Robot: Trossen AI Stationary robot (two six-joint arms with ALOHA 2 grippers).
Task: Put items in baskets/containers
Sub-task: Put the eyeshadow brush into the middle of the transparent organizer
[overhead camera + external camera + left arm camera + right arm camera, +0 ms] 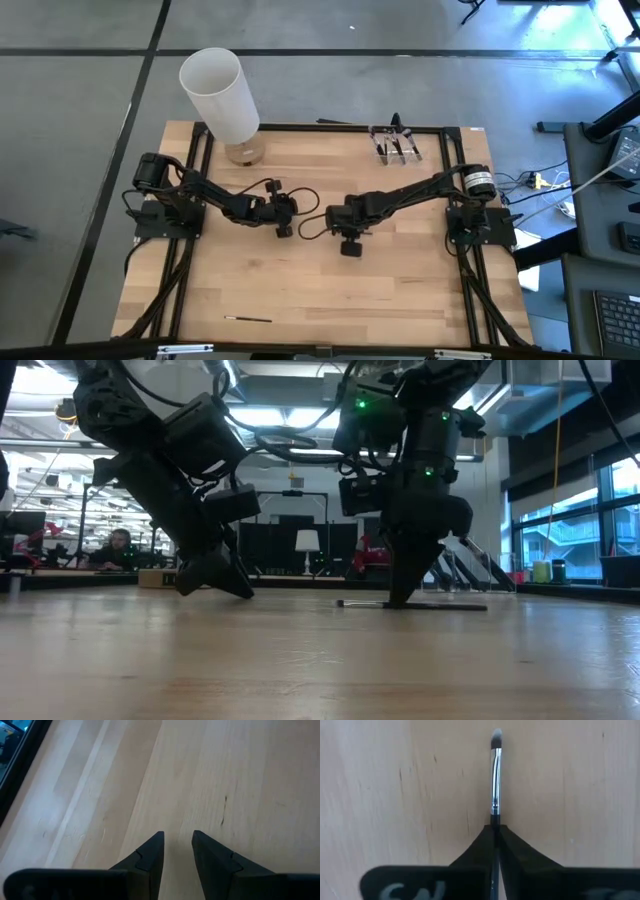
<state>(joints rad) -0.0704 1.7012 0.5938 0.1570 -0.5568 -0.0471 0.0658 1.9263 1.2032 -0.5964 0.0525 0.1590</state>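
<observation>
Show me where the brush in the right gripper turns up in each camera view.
High view: hidden under the right gripper, mid-table.
Low view: brush lying flat on the table under the right gripper.
Left wrist view: not in it.
Right wrist view: brush pointing out from the shut fingers.
Shared landmark: the right gripper.

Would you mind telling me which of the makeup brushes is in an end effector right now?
The brush at mid-table, pinched by its handle in the right end effector. The brush near the front edge lies free; the others stand in the clear holder.
</observation>
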